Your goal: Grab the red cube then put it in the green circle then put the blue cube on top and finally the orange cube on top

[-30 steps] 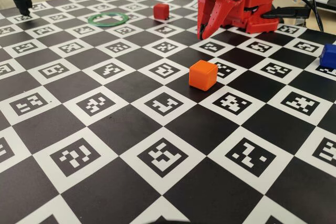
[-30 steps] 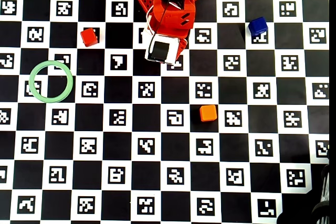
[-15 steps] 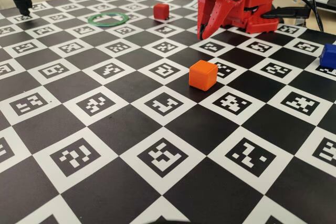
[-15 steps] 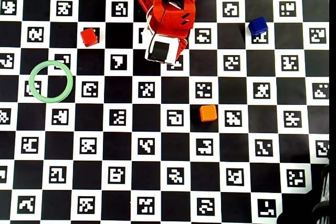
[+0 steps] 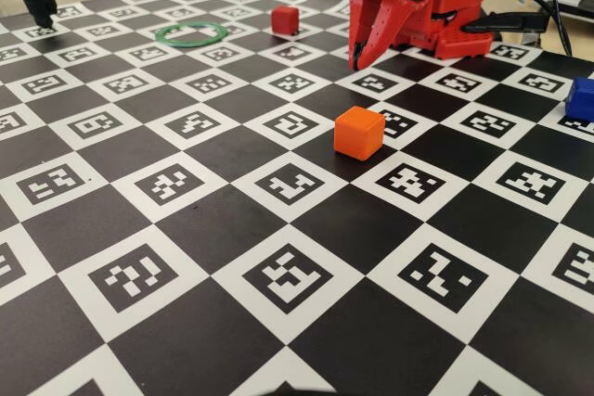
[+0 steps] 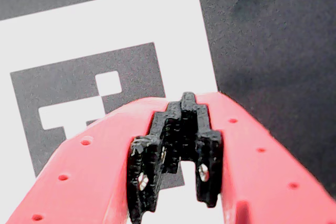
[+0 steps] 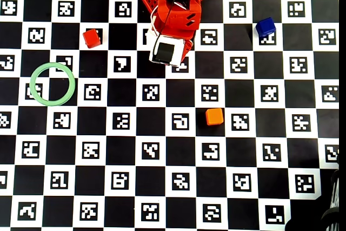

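Resting arm: the red two-finger gripper (image 5: pixel 354 64) hangs folded near the arm's base, its tips pointing down just above the checkerboard mat (image 5: pixel 232 229) of black squares and white marker tiles.
Pincer state: in the wrist view the gripper (image 6: pixel 176 203) has its black-lined jaws drawn together with only a thin slot between them, clenched on nothing.
Below the wrist: a white marker tile and a black square of the checkerboard mat (image 6: pixel 262 40).
Small matte red cube (image 7: pixel 91 38): on the mat, left of the arm in the overhead view, apart from the ring and untouched.
Thin flat green ring (image 7: pixel 52 83): lying flat near the left edge in the overhead view, below and left of the red cube, its centre hollow with mat showing through.
Small deep-blue cube (image 7: pixel 266 27): on the mat, well to the right of the arm in the overhead view.
Small bright-orange cube (image 7: pixel 214 116): alone near the middle of the mat, well apart from the other cubes.
Stacking: all three cubes sit singly on the mat.
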Motion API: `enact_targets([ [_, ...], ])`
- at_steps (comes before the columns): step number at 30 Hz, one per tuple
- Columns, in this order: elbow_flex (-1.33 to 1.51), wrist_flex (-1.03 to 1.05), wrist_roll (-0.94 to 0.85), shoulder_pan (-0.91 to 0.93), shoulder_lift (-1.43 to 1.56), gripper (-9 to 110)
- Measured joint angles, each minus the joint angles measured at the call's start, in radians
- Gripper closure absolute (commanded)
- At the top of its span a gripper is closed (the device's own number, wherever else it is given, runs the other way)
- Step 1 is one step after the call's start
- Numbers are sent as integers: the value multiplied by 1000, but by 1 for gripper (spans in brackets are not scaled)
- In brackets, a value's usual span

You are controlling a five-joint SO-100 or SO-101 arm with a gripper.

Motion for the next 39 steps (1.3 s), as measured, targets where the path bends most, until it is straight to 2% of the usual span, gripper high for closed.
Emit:
enact_targets([
  [39, -3, 0, 11, 0, 0, 107],
])
